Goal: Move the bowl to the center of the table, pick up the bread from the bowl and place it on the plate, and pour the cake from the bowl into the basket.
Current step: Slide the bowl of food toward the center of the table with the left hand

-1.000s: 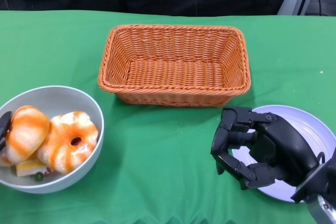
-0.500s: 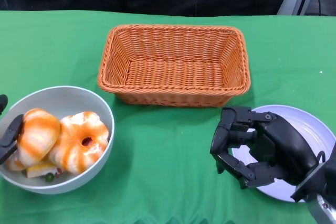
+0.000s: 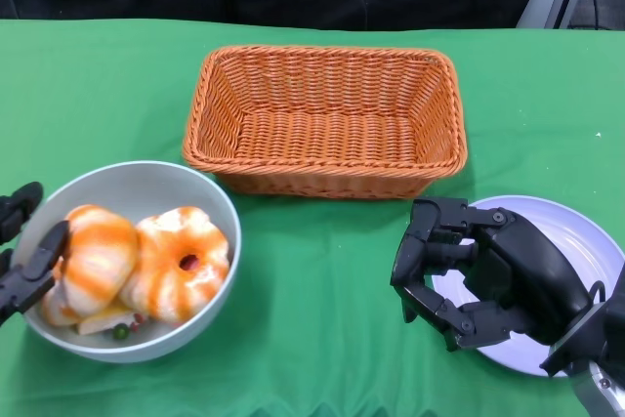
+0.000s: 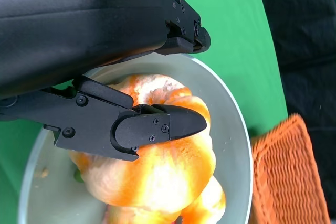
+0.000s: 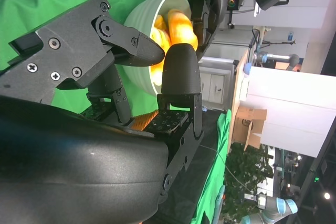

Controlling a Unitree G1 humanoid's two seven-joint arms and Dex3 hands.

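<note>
Two containers sit nearest the robot, one on each side of the green table (image 3: 312, 290). On its left is the pale grey bowl (image 3: 200, 192), well short of the table's middle. It holds two round orange-and-white breads: one (image 3: 98, 256) against the near-left wall, the other (image 3: 184, 263) beside it toward the centre, with a dark hollow in its top. Under and in front of them lies a small piece of cake (image 3: 103, 317), pale with a green and a red speck, mostly hidden by the breads.

The left hand (image 3: 24, 261) grips the bowl at its left rim. In the head view one finger lies over the rim against the nearer bread, and others stay outside the wall. The left wrist view shows the same: a finger (image 4: 157, 127) rests across the bread (image 4: 163, 166) inside the bowl (image 4: 231, 135), while another reaches along the outer edge.

On the robot's right is the pale plate (image 3: 586, 241). The right hand (image 3: 469, 275) hovers over the plate's left part, its fingers closed and curved, holding nothing. The right wrist view looks past those closed fingers (image 5: 178, 72) toward the bowl (image 5: 142, 14) and its orange contents across the table.

Farther back, between the two and a little beyond them, stands the rectangular orange wicker basket (image 3: 322, 178). Its near left corner is close to the bowl's far rim, though whether they touch cannot be told.
</note>
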